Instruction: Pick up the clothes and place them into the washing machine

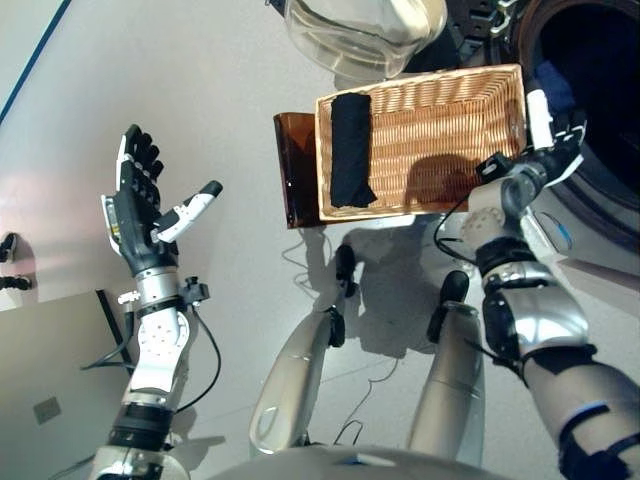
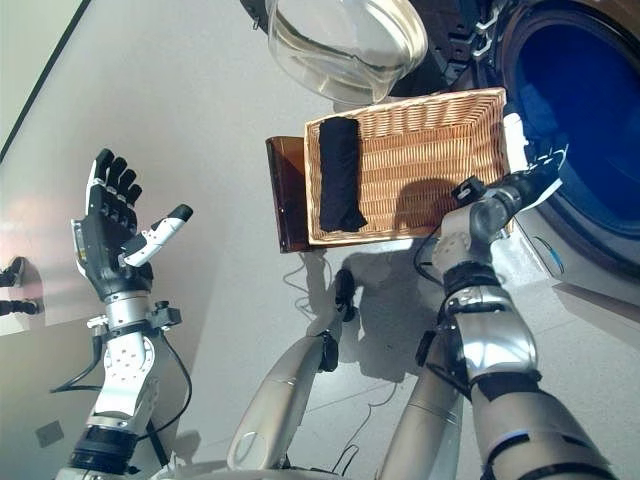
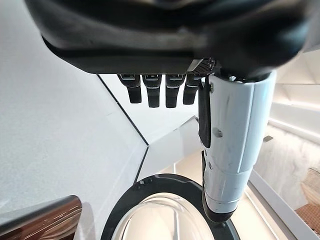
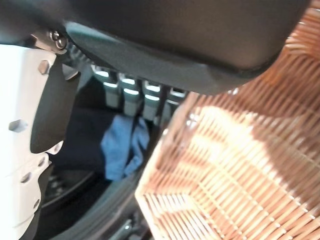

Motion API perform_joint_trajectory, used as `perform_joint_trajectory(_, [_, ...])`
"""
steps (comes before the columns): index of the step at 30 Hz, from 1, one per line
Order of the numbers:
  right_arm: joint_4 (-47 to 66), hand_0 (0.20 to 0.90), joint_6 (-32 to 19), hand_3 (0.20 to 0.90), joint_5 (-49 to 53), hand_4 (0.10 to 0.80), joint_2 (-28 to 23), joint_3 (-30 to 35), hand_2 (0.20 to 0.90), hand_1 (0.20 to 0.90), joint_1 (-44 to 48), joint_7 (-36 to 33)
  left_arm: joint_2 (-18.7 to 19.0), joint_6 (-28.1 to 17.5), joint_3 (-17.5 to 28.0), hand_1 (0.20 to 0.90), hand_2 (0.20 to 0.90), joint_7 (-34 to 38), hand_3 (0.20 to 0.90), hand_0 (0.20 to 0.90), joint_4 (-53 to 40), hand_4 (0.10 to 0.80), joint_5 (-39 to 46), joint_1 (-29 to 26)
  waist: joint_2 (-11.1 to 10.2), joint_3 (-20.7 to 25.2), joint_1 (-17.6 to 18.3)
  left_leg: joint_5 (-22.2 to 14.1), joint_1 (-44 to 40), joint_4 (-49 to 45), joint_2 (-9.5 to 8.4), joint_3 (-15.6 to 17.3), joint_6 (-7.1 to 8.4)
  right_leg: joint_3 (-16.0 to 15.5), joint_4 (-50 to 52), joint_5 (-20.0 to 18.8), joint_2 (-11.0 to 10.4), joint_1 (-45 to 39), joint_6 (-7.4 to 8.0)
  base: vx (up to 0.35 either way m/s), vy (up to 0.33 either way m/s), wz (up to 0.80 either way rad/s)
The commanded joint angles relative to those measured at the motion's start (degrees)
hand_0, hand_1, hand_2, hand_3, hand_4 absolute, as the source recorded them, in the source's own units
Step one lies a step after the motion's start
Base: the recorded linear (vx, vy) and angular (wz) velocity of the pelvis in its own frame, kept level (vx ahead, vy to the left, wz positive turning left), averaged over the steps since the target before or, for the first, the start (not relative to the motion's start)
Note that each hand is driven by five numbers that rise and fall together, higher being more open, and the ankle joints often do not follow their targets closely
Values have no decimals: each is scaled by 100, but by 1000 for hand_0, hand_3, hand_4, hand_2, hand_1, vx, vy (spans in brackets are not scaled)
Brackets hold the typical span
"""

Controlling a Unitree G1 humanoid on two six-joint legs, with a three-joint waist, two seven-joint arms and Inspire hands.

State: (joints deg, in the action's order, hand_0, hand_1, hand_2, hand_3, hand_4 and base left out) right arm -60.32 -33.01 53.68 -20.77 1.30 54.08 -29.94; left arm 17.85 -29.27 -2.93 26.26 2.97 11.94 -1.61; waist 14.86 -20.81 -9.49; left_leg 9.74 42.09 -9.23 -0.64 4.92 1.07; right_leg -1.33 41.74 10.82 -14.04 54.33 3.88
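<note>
A folded black garment (image 1: 350, 150) lies at the left end of the wicker basket (image 1: 440, 130). My right hand (image 1: 552, 135) is at the basket's right edge, by the washing machine's open drum (image 1: 600, 60). Its fingers are straight and hold nothing. In the right wrist view a blue cloth (image 4: 122, 150) lies inside the dark drum just past the fingers (image 4: 131, 97), next to the basket's corner (image 4: 240, 170). My left hand (image 1: 140, 205) is raised far to the left over the floor, open and empty, with its thumb (image 3: 232, 150) spread.
The basket rests on a low dark brown box (image 1: 293, 170). The machine's round glass door (image 1: 365, 30) stands open behind the basket. A pale cabinet (image 1: 50, 370) stands at the lower left.
</note>
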Motion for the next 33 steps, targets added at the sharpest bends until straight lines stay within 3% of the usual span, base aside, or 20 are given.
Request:
perform_joint_trajectory(1, [453, 900, -562, 900, 119, 800, 115, -90, 900, 900, -53, 310, 11, -646, 377, 900, 900, 276, 900, 900, 47, 800, -47, -173, 3, 509, -126, -797, 39, -435, -13, -93, 176, -169, -1353, -556, 292, -623, -244, 0, 0, 0])
perform_joint_trajectory(6, [325, 900, -793, 900, 538, 800, 23, 170, 900, 900, 208, 346, -25, -693, 435, 900, 900, 282, 900, 900, -30, 800, -94, -130, 69, 582, -201, -925, 53, -443, -45, -127, 207, -76, -1279, -381, 261, -579, -218, 20, 1, 0])
perform_joint_trajectory(11, [180, 900, -852, 900, 707, 800, -341, 334, 900, 900, 561, 279, -27, -745, 470, 900, 900, 203, 900, 900, -137, 800, -29, -30, 207, 551, -318, -801, 171, -488, -40, -102, 198, -80, -1159, -437, 217, -439, -251, 0, -4, 3])
perform_joint_trajectory(18, [16, 900, -716, 900, 649, 800, -1188, 327, 900, 900, 1106, 113, 100, -838, 438, 900, 900, 76, 900, 900, -225, 800, 60, 30, 339, 578, -480, -828, 217, -458, -65, -188, 283, -10, -961, -227, 173, -322, -209, 4, -33, 10])
perform_joint_trajectory(19, [-41, 900, -648, 900, 620, 800, -1464, 260, 900, 900, 1292, 91, 125, -856, 415, 900, 900, 54, 900, 900, -264, 800, 88, 46, 381, 535, -523, -684, 280, -436, -44, -170, 284, -48, -923, -329, 166, -219, -238, 103, -64, 0])
perform_joint_trajectory(25, [66, 900, -511, 900, 315, 800, -2210, -183, 900, 900, 1811, 12, 206, -877, 411, 900, 900, -28, 900, 900, -348, 800, 161, 55, 328, 548, -566, -699, 219, -291, -64, -300, 380, 10, -840, -151, 163, -163, -211, -1, -51, 7])
perform_joint_trajectory(26, [162, 900, -515, 900, 293, 800, -2317, -281, 900, 900, 1890, 34, 242, -879, 390, 900, 900, -52, 900, 900, -364, 800, 148, 77, 331, 504, -555, -562, 249, -262, -45, -272, 368, -34, -826, -285, 157, -108, -236, 23, -18, 6])
perform_joint_trajectory(27, [276, 900, -525, 900, 293, 800, -2421, -353, 900, 900, 1945, 75, 231, -866, 382, 900, 900, -84, 900, 900, -377, 800, 172, 114, 291, 556, -536, -676, 172, -220, -66, -324, 395, 16, -802, -132, 146, -157, -207, 27, -24, 14])
perform_joint_trajectory(31, [745, 900, -602, 900, 377, 800, -2501, -532, 900, 900, 2011, 289, 235, -837, 360, 900, 900, -171, 900, 900, -356, 800, 317, 141, 234, 601, -451, -697, 73, -159, -103, -304, 405, 13, -766, -85, 164, -197, -197, 35, -5, 7])
perform_joint_trajectory(32, [870, 900, -626, 900, 383, 800, -2436, -548, 900, 900, 1961, 359, 228, -818, 344, 900, 900, -178, 900, 900, -310, 800, 354, 106, 227, 594, -405, -588, 79, -133, -96, -247, 369, -34, -822, -250, 184, -177, -224, 43, 29, -2])
perform_joint_trajectory(33, [903, 900, -644, 900, 375, 800, -2402, -547, 900, 900, 1961, 357, 229, -819, 342, 900, 900, -189, 900, 900, -313, 800, 360, 94, 195, 644, -392, -717, 8, -118, -124, -278, 387, 12, -833, -113, 183, -248, -193, 33, 24, -3])
